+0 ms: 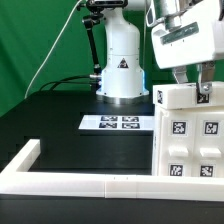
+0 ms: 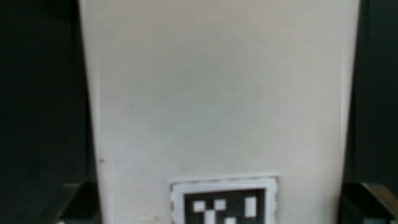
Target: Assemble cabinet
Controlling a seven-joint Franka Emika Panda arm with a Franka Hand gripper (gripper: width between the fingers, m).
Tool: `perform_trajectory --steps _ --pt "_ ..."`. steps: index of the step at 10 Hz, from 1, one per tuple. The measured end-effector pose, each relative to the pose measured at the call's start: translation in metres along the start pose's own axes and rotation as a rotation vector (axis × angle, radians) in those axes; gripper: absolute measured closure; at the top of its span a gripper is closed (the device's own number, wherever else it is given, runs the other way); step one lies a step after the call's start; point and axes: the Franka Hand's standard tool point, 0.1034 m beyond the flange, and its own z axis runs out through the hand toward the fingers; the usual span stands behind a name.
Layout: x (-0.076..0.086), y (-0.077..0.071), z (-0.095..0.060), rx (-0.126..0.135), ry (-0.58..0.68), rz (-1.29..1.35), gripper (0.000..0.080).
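White tagged cabinet (image 1: 188, 128) on black surface (image 1: 60, 125), hand (image 1: 192, 92) touching its top, gripper closed on it, marker board (image 1: 117, 123) nearby

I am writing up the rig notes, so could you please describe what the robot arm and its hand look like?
The arm is smooth white plastic with rounded, bulbous segments, darker joints near the top, and a triangular black-and-white label on its base. A thin cable trails from it across the green backdrop. The hand is a boxy light-grey block with grey fingers below it; the wrist view shows only dark finger tips at the frame's corners.
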Motion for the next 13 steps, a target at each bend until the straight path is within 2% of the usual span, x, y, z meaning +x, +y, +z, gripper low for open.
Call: perform_trajectory --steps 7,10,11,12,13 --pt "0.0021 0.0013 -0.0005 0.004 -0.041 0.660 0.0241" --pt "0.0022 -0.0009 -0.0006 0.015 -0.064 0.759 0.0241" --pt "-0.0007 -0.0010 0.0000 0.014 -0.075 0.777 0.0154" --pt "-0.0044 -0.0013 0.0005 0.014 -0.088 0.780 0.0154" --pt "-0.0052 -0.0013 0.0006 0.014 -0.090 0.772 0.0026"
